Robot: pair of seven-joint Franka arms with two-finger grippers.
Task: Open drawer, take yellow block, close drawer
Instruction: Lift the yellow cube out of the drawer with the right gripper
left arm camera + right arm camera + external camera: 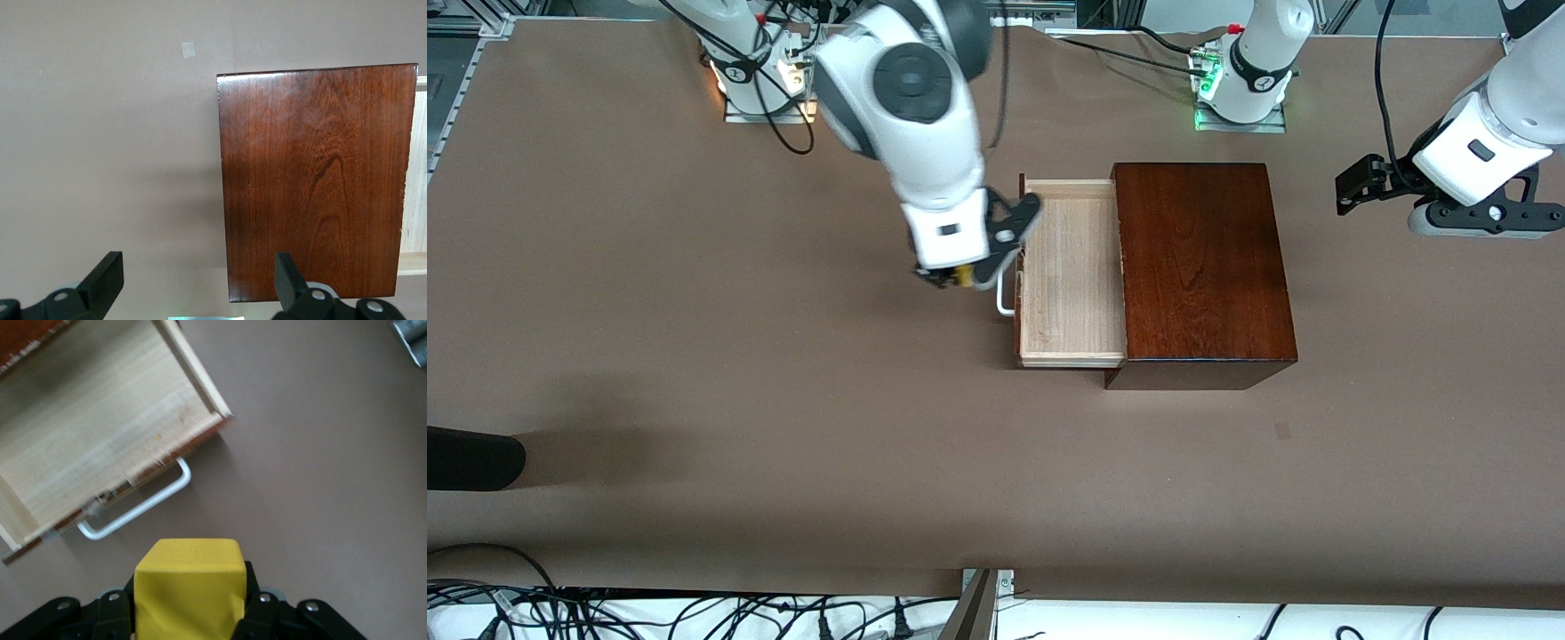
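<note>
My right gripper [956, 278] is shut on the yellow block [964, 277], a small bright cube held in the air over the bare table just beside the white bar handle [1005, 300]. In the right wrist view the yellow block [190, 583] sits clamped in the right gripper [190, 607]. The drawer [1069, 271] stands pulled out of the mahogany box [1200, 262] toward the right arm's end, and its pale tray [100, 433] holds nothing. My left gripper [1485, 224] waits open in the air at the left arm's end of the table; the left gripper [200, 287] has nothing in it.
A black rounded object [471, 458] juts in near the front camera at the right arm's end. A small tape mark [1282, 431] lies on the brown table nearer the front camera than the box. Cables [605, 613] run along the front edge.
</note>
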